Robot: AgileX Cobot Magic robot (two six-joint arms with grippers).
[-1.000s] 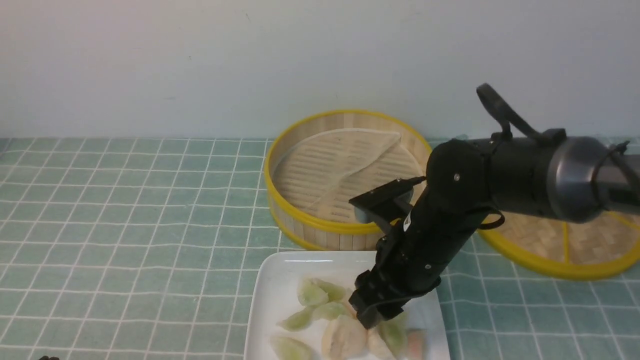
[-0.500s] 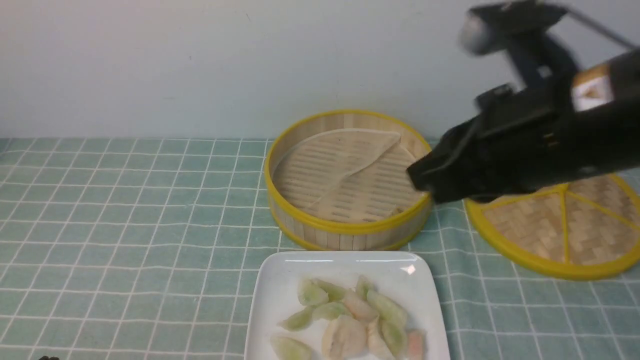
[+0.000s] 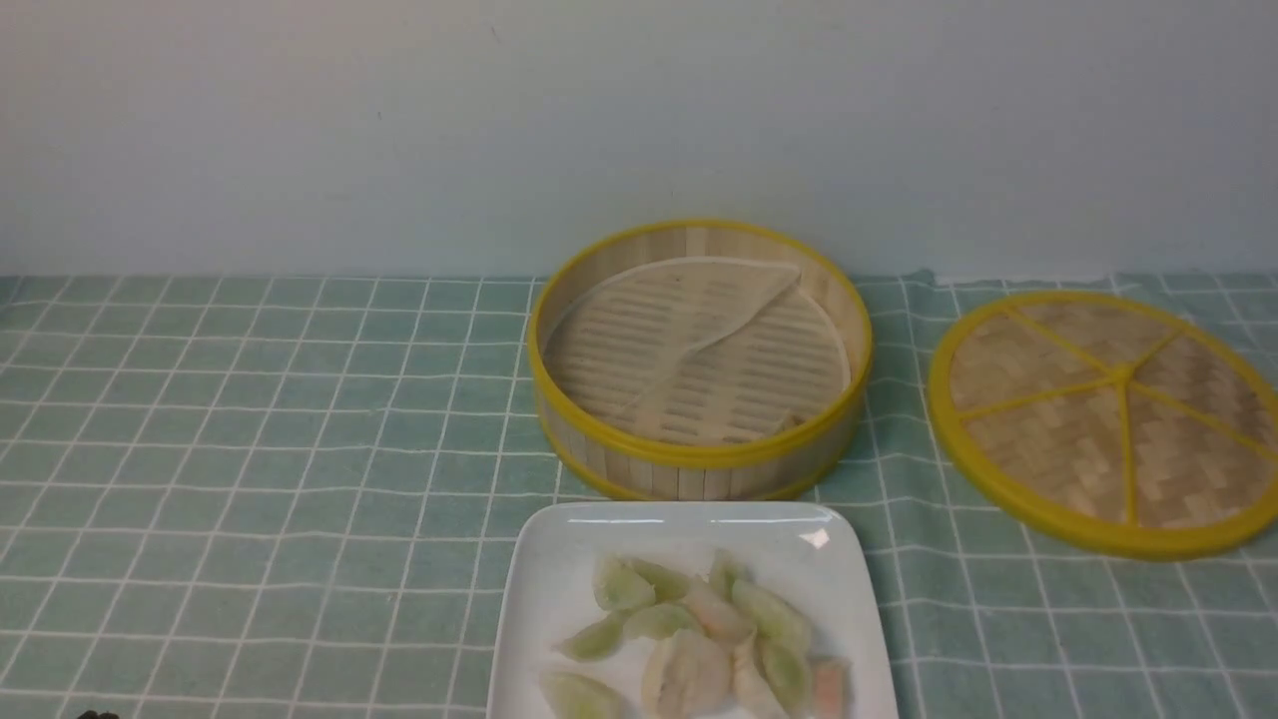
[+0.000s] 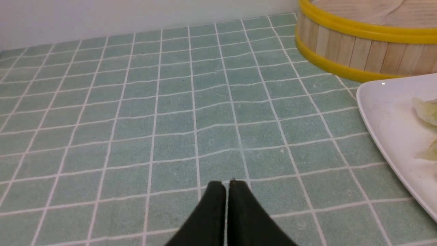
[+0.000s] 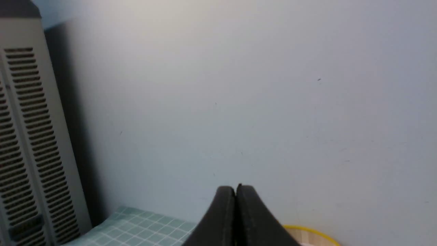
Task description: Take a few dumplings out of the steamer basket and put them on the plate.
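Bamboo slats are walling the steamer basket [image 3: 699, 359], which we are seeing at centre of the front view with only its whitish liner sheet [image 3: 689, 340] lying inside. Directly at 6 o'clock from it, just beside its wall, the plate [image 3: 559, 589] is carrying the dumplings [image 3: 699, 639] in a loose cluster. At 3 o'clock from the basket, the woven lid [image 3: 1098, 419] is lying flat on the green checked cloth [image 3: 250, 449]. We are keeping our left gripper [image 4: 227, 186] clenched on nothing over the cloth, and our right gripper [image 5: 235, 189] is likewise pressed closed, facing the wall [image 5: 239, 85].
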